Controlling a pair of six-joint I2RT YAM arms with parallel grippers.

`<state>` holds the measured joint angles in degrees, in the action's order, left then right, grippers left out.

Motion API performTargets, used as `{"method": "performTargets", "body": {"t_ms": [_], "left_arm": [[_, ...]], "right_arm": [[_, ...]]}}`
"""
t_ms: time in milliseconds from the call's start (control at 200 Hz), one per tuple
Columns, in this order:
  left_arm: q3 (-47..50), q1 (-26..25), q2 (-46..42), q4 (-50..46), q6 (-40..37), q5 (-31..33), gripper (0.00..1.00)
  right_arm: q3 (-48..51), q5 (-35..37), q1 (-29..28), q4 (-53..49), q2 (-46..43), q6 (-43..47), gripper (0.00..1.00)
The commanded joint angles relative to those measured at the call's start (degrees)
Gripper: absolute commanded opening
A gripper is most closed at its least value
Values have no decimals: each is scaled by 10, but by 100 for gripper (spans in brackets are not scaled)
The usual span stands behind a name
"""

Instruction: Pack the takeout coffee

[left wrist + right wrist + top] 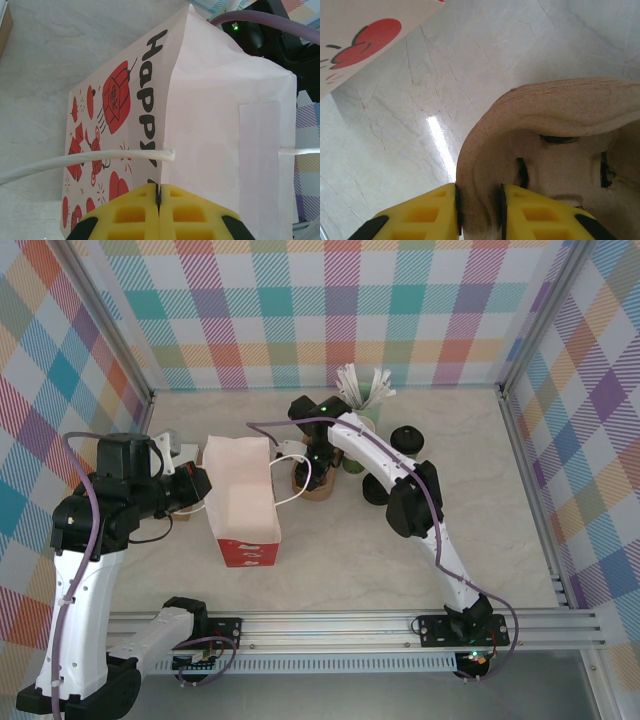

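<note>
The left gripper (158, 187) pinches the paper bag (225, 150) at its 9 o'clock edge; seen close from the wrist, the right gripper (479, 192) clamps the wall of the pulp carrier (555, 125) at the bag's 3 o'clock.

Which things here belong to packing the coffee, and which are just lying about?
Job:
paper bag, pinched in left fingers
pulp cup carrier, rim between right fingers
black-lidded cup, apparently

Lying about:
pot of white stirrers
</note>
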<state>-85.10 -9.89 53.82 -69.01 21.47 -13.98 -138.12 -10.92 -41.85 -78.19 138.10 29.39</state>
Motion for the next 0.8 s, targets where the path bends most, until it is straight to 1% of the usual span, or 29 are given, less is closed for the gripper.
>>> {"method": "performTargets", "body": {"t_ms": [0,160,425,795], "left_arm": [[0,-4,-1,6,3,-9,0],[0,-4,-1,8,3,-11,0],[3,-4,-2,11,4,-12,0],[9,-4,-2,15,6,-13,0]], "right_arm": [[-19,6,-2,-23,-12,11,26],[-40,15,-2,-28,-22,20,24],[-48,44,-1,-25,-35,33,16],[-74,68,1,-18,-54,48,10]]}}
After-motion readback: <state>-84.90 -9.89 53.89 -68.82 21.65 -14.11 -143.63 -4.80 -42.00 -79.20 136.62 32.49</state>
